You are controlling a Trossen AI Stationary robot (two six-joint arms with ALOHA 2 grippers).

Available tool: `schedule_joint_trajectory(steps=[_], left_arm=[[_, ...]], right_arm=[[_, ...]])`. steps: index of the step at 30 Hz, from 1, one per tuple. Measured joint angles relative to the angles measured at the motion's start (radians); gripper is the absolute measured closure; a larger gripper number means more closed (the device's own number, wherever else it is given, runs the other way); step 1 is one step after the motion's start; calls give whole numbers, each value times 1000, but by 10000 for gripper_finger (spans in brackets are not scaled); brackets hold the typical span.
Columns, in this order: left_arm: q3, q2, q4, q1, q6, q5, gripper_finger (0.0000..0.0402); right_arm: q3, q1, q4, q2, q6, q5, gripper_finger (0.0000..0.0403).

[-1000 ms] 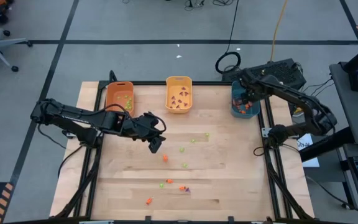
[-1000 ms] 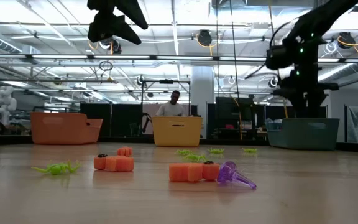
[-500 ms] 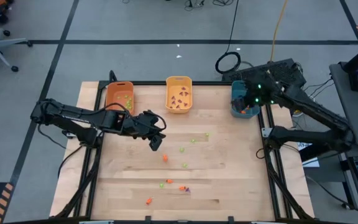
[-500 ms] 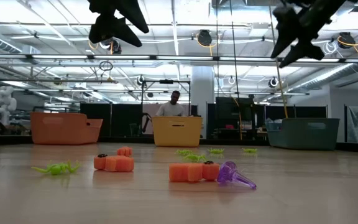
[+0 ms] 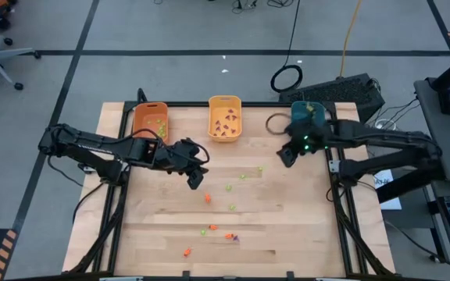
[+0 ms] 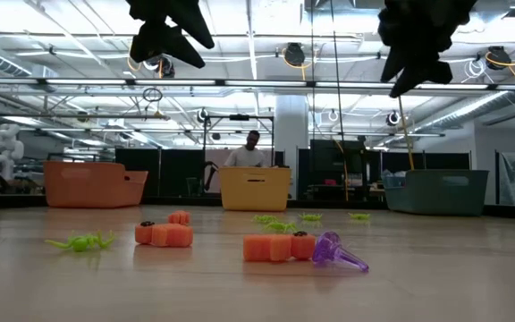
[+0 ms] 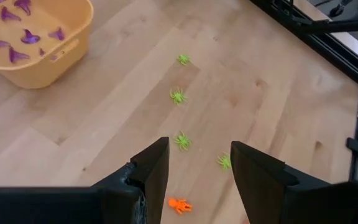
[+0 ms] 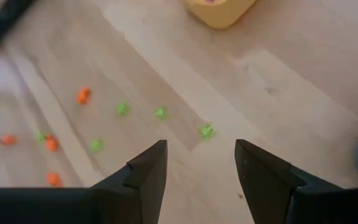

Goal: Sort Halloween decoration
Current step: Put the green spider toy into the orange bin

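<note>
Spanning wooden table [image 5: 287,226]; industrial room.

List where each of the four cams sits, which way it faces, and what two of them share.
High: above the table, facing straight down; both arms, left end effector, right end effector.
Low: at tabletop height, facing level across the table toward the yellow bin; both end effectors hang from above.
Left wrist: on the left arm, facing down past its open fingers at green spiders.
Right wrist: on the right arm, past its open fingers at scattered trinkets.
Shared: both wrist views show the yellow bin.
</note>
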State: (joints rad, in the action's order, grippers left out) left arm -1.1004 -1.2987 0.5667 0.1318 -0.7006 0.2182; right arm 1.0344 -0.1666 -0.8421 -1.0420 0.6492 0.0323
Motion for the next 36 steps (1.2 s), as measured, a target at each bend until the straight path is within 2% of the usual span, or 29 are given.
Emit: schedule_joint_trajectory(steps=[9,24,31,36], left_arm=[[0,0,1,32,-84,-64,226],[0,0,4,85,-104,-64,226],[0,0,61,85,-106,-95,226],[0,0,112,85,-106,-105,226]], right_arm=[[0,189,42,-192,-150,209,230],[0,227,196,-471,-337,201,275],[-66,212,286,-485,-413,190,269],[-178,175,396,-466,-435,69,264]])
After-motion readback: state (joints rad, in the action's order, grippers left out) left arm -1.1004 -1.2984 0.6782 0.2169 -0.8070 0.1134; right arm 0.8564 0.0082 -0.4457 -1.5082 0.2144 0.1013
